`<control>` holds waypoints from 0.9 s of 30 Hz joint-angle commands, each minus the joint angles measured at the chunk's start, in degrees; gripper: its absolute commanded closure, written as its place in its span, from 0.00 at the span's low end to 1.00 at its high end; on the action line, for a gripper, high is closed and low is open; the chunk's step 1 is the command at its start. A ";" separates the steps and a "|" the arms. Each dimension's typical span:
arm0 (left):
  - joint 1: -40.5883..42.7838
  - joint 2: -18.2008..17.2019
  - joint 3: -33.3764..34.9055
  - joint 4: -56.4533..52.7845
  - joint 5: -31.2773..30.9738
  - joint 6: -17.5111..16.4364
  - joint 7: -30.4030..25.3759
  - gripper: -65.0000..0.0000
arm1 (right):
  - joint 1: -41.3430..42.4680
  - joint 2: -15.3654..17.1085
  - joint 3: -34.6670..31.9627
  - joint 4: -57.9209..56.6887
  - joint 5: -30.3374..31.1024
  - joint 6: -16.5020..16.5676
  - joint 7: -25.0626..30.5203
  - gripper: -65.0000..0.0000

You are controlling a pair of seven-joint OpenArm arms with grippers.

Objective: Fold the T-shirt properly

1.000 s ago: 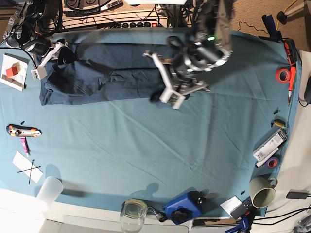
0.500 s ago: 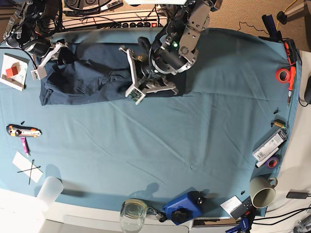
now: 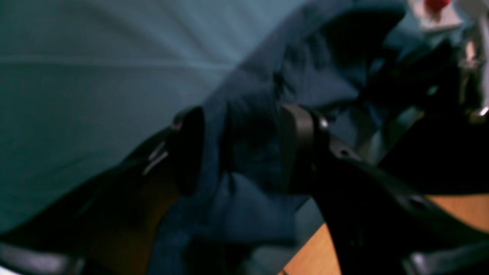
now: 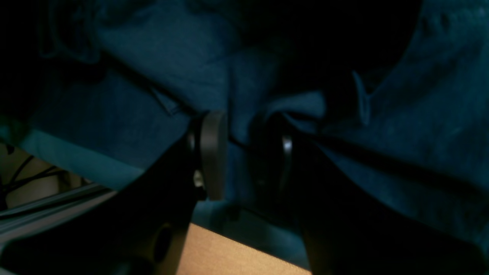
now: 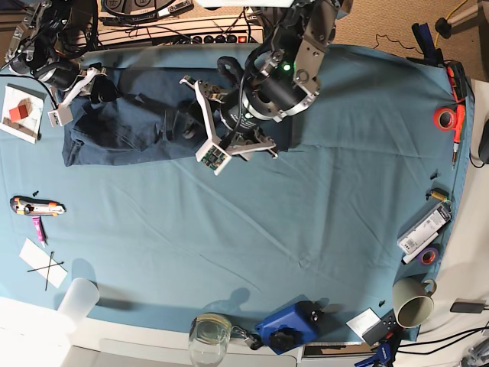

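Observation:
The dark slate-blue T-shirt (image 5: 130,130) lies as a long rumpled band across the back of the teal table cloth (image 5: 267,229). My left arm (image 5: 267,95) hangs over its middle. In the left wrist view my left gripper (image 3: 242,149) is open, its pads wide apart, with loose T-shirt (image 3: 248,214) cloth draped between them. My right gripper (image 5: 90,86) is at the shirt's far left end. In the right wrist view my right gripper (image 4: 248,156) is part open over a bunched fold of the T-shirt (image 4: 420,133).
A white box (image 5: 21,112) stands at the left edge, with a utility knife (image 5: 37,206) and a white cup (image 5: 78,302) nearer the front. A glass (image 5: 209,336), a blue device (image 5: 289,327) and a mug (image 5: 412,302) line the front edge. An orange tape roll (image 5: 445,118) sits at the right.
My left arm swung left from the shirt's right end to over its middle, and its jaws spread apart. The right gripper stayed at the left end.

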 commanded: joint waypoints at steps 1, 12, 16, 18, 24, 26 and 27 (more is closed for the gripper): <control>-0.46 1.43 0.28 1.55 -0.33 -0.07 -1.25 0.51 | 0.17 1.01 0.33 0.70 0.83 0.08 1.25 0.72; 2.84 -1.11 0.31 1.40 8.48 4.50 3.50 0.57 | 0.20 1.03 0.33 0.70 0.85 0.08 1.31 0.72; 6.12 -3.93 0.31 1.29 8.66 4.50 3.87 0.68 | 0.20 1.03 0.35 0.70 0.87 0.08 1.57 0.72; 7.61 -4.72 0.31 1.25 8.44 4.50 3.45 0.71 | 0.22 1.05 0.35 0.70 0.87 0.08 1.66 0.72; 9.20 -4.72 0.31 -4.46 7.06 4.42 1.27 0.73 | 1.90 1.53 1.60 0.70 1.53 0.08 1.51 0.72; 9.20 -4.72 0.31 -7.26 5.49 2.99 0.90 0.73 | 2.56 1.62 2.91 0.70 2.71 0.08 1.42 0.72; 9.20 -4.70 0.31 -8.59 4.92 2.21 0.26 0.73 | 2.93 1.62 3.72 0.70 3.58 0.08 1.42 0.72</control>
